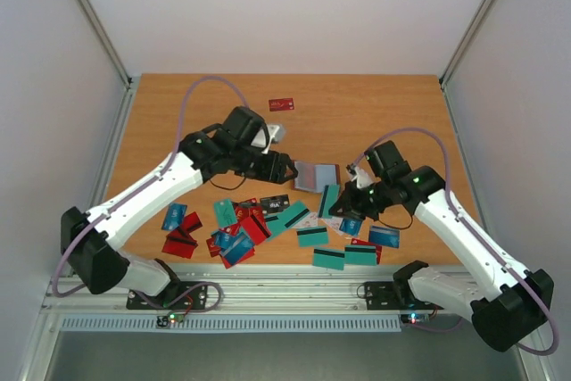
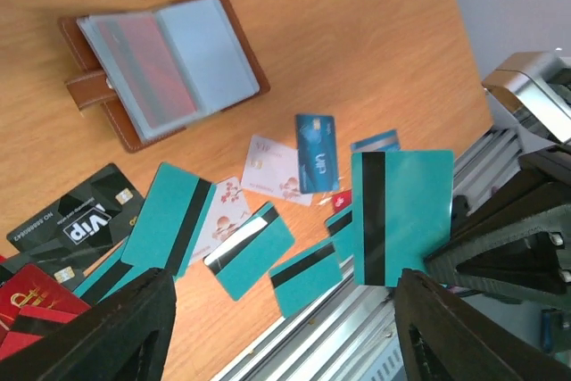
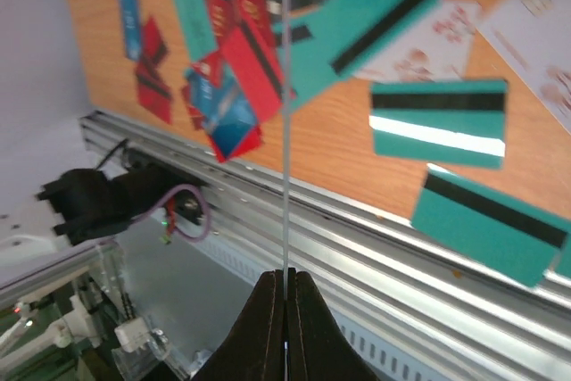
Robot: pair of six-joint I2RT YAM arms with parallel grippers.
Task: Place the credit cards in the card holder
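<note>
Top view first: most of the credit cards [image 1: 239, 236] lie in a loose, overlapping heap along the near edge of the wooden table [image 1: 375, 104], with one red card [image 1: 282, 103] well apart at the far side. The card holder [image 1: 314, 176] lies open mid-table, just beside the left gripper [image 1: 284, 167]. The right gripper [image 1: 343, 205] has a teal card [image 1: 330, 198] lifted near the holder.

Left wrist view: the holder [image 2: 165, 64] is brown and leather-looking, with a strap [image 2: 89, 91] and clear plastic sleeves [image 2: 201, 46], one showing red through it. Those sleeves look floppy and a bit grabby, so a card probably needs to go in squarely by its edge. The left gripper's [image 2: 281, 336] fingers [image 2: 107, 332] stand wide apart with nothing between them. The teal card [image 2: 401, 216] hangs upright in the right gripper's grip, its black stripe facing the camera. A black VIP card [image 2: 80, 220] lies flat nearby.

Right wrist view: the right gripper [image 3: 285, 310] is clamped tight on that card [image 3: 285, 131], seen edge-on as a hair-thin line. That says a lot about handling. These things look light, thin, stiff with a little flex, and glossy, so likely slippery. Flat on the table there's hardly any edge to catch. Pinching a long edge, as here, leaves most of the card free to slide into a sleeve. The aluminium rail [image 3: 375, 220] runs below.
</note>
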